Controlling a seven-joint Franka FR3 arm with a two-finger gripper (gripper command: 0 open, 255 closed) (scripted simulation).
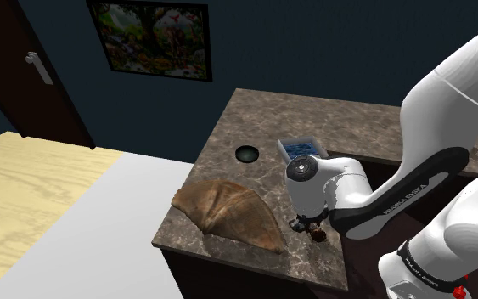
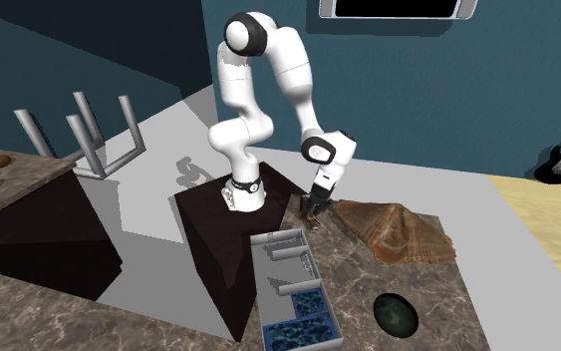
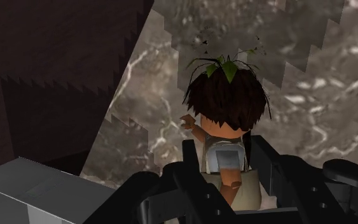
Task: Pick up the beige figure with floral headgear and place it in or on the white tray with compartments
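- The end effector (image 3: 224, 153) pinches the beige figure (image 3: 226, 118) by its torso, the leafy head poking beyond the fingertips, likely for a steadier grip.
- The compartment tray (image 2: 266, 299) waits near it on the table (image 2: 437, 299).

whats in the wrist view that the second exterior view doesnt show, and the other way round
Wrist view, not the exterior: the figure up close, with dark hair topped by green leaves, its body clasped between the black fingers.
Second exterior view, not the wrist: the whole white arm, a brown fan-shaped object, a dark round object, and the tray with its compartments.
Both: the gripper, the marbled counter and part of the tray.
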